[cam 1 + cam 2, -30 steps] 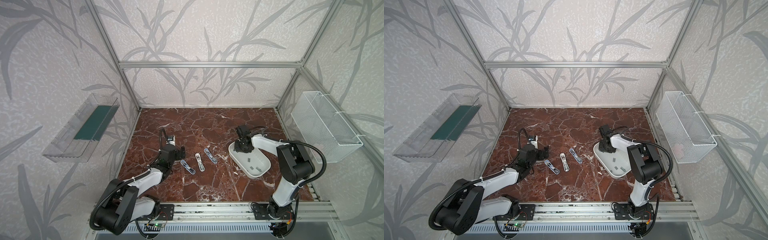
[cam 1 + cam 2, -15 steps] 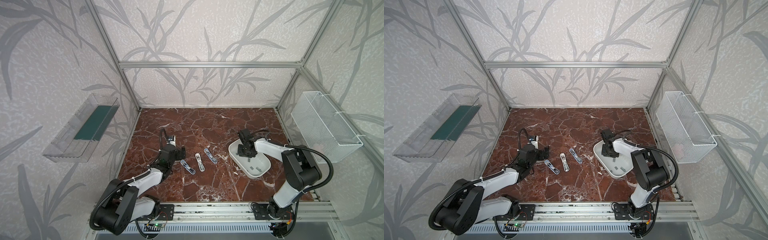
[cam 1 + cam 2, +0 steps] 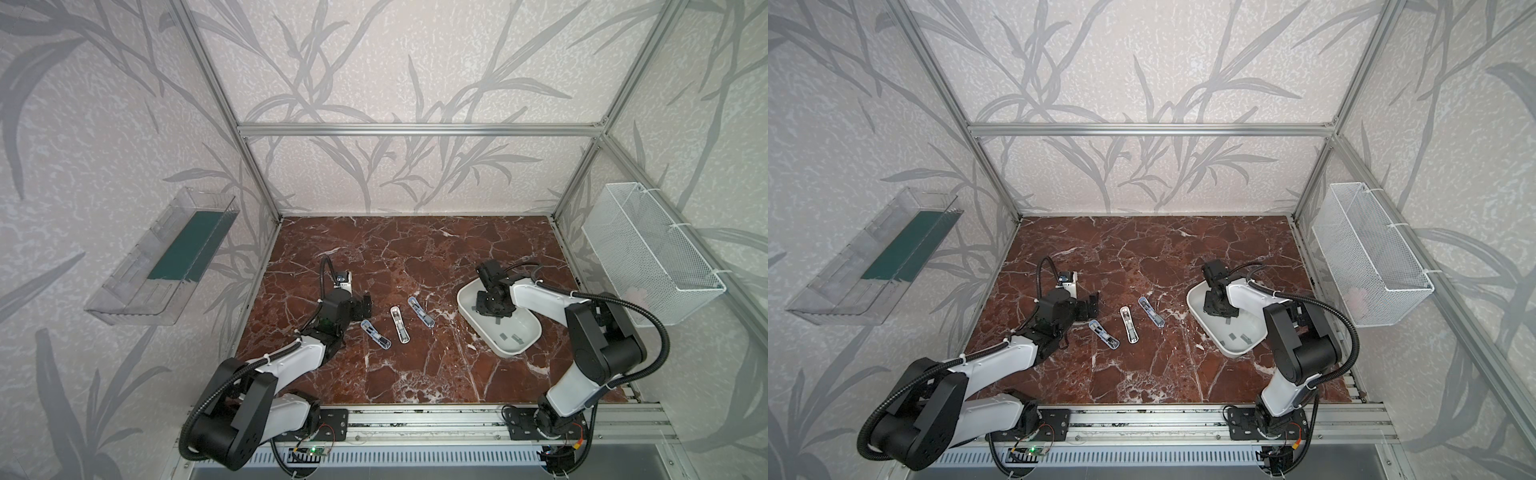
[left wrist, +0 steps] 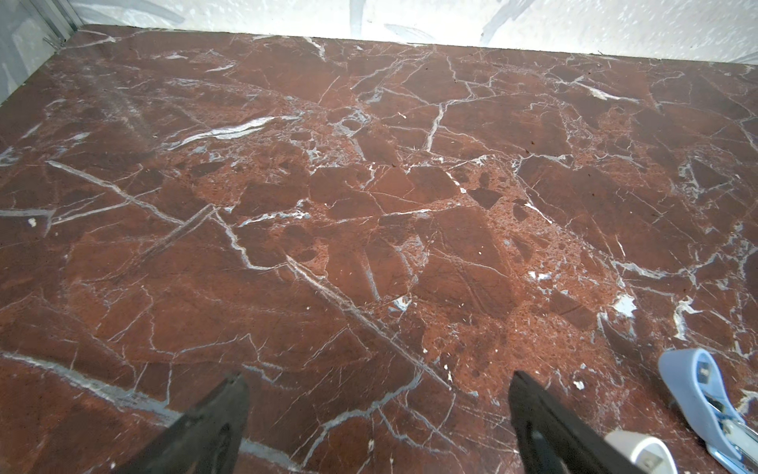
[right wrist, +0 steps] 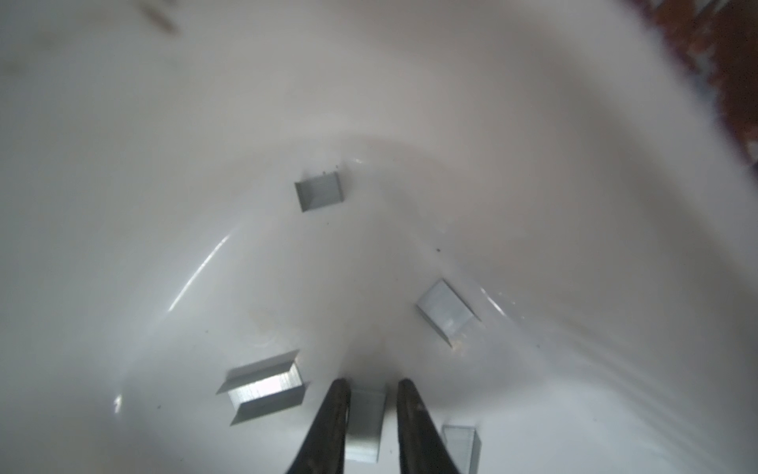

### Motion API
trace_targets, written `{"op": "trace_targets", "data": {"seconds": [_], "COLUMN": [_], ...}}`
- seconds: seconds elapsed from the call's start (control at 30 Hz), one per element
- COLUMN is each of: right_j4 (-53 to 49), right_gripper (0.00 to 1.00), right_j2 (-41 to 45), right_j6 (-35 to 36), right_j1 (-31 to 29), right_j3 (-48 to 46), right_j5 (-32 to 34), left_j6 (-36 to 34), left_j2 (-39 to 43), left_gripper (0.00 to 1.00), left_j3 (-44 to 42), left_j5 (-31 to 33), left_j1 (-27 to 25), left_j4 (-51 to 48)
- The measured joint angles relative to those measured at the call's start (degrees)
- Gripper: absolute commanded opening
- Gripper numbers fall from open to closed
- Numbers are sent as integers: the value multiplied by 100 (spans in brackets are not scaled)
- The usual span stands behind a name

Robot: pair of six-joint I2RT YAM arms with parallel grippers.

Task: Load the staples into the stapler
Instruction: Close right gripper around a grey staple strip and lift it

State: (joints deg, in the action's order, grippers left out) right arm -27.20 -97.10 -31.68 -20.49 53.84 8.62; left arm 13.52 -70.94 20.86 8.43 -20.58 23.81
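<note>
While right gripper [image 5: 371,383] dips into white dish [image 3: 525,330], we see its fingers flanking one staple strip [image 5: 363,427]. Pinched or merely straddled, we cannot tell. Other staples [image 5: 445,312] loose on dish floor. One cut off at frame edge, far ones blurred. Left gripper [image 4: 377,381] gapes wide over bare marble [image 4: 369,205], holding nothing. Three staplers [image 3: 401,325] between arms. Left wrist view crops two.

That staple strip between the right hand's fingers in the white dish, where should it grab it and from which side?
I'd take the staple strip across its two long edges, near mid-length, coming straight down from above. It lies flat on the white dish floor, its length in line with the fingers of the right hand, so its narrow width fits between them.
</note>
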Motion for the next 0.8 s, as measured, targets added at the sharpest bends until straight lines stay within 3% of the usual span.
{"op": "trace_targets", "data": {"seconds": [0.53, 0.8], "right_j4": [122, -192], "right_gripper": [12, 11], "right_j2": [-109, 564], "right_j6": [-4, 72], "right_j1": [-37, -188], "right_j3": [116, -42], "right_j5": [-9, 208], "left_j6": [0, 55], "left_j2": [-13, -50], "left_gripper": [99, 99], "left_j3": [0, 63], "left_j5": [-7, 155], "left_j1": [0, 37], "left_j4": [2, -28]}}
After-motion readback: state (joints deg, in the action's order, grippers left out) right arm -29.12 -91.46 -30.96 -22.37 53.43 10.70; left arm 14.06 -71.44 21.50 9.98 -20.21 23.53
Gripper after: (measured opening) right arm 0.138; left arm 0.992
